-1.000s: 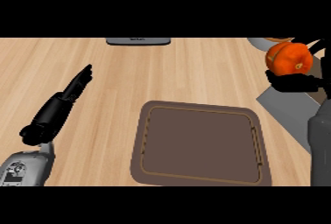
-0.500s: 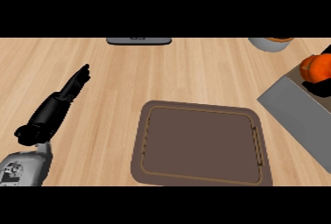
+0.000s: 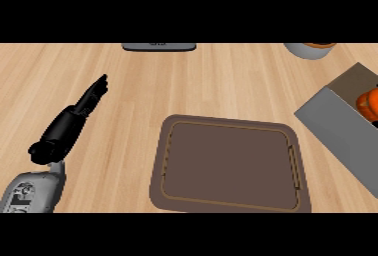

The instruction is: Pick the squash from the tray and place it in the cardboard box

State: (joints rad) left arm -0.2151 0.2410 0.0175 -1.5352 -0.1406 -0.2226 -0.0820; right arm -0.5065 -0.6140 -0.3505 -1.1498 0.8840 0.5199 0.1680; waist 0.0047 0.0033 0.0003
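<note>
The orange squash (image 3: 367,101) shows at the view's right edge, inside the open cardboard box (image 3: 336,122), partly cut off by the frame. Only a dark sliver of my right hand (image 3: 374,118) shows against it at the edge, so its hold is hidden. The brown tray (image 3: 230,165) lies in the middle of the wooden counter with nothing on it. My left hand (image 3: 83,107) rests at the left, well clear of the tray, open with straight fingers pointing away from me.
A grey flat object (image 3: 159,46) lies at the counter's far edge. A grey bowl (image 3: 310,50) with something orange in it stands at the far right, behind the box. Bare wood (image 3: 221,85) lies between tray and far edge.
The squash, carried by my right hand, has travelled right and down from above the box's far corner into the box. My left hand has stayed still.
</note>
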